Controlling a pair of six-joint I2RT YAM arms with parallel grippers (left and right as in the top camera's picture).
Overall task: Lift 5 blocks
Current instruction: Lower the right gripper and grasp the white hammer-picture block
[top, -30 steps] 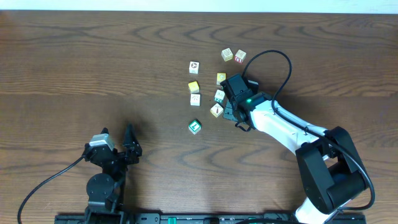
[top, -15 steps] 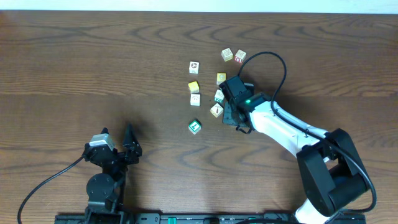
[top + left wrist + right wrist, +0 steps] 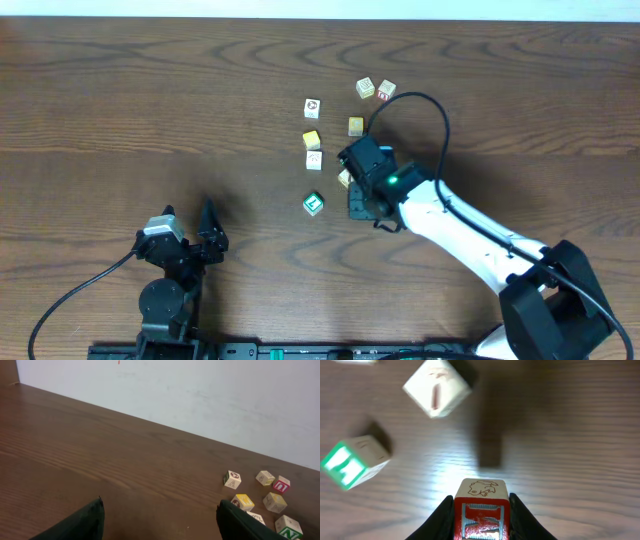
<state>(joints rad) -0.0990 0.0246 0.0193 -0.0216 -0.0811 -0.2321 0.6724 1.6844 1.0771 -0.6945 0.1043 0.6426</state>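
My right gripper (image 3: 481, 516) is shut on a red-faced block (image 3: 481, 509) with a frog drawing on top, held clear of the wood and casting a shadow ahead. Below it lie a green-faced block (image 3: 352, 462) at the left and a whitish block (image 3: 437, 387) further up. From overhead, the right gripper (image 3: 358, 172) hovers over the cluster's lower right, half covering one block (image 3: 343, 178). The green block (image 3: 313, 204) lies to its lower left. My left gripper (image 3: 188, 220) stands open, far from the blocks, with nothing between its fingers (image 3: 75, 525).
Loose cubes lie around the cluster: two yellow-faced ones (image 3: 312, 139) (image 3: 356, 126), a whitish one (image 3: 314, 159), another (image 3: 312, 105), and a pair at the back (image 3: 365, 88) (image 3: 386, 92). The right arm's cable (image 3: 430, 105) loops above it. A white wall (image 3: 200, 390) borders the table's far edge.
The right gripper closed on the red-faced block, which left its place in the cluster, and carried it toward the front left. The left arm has not moved.
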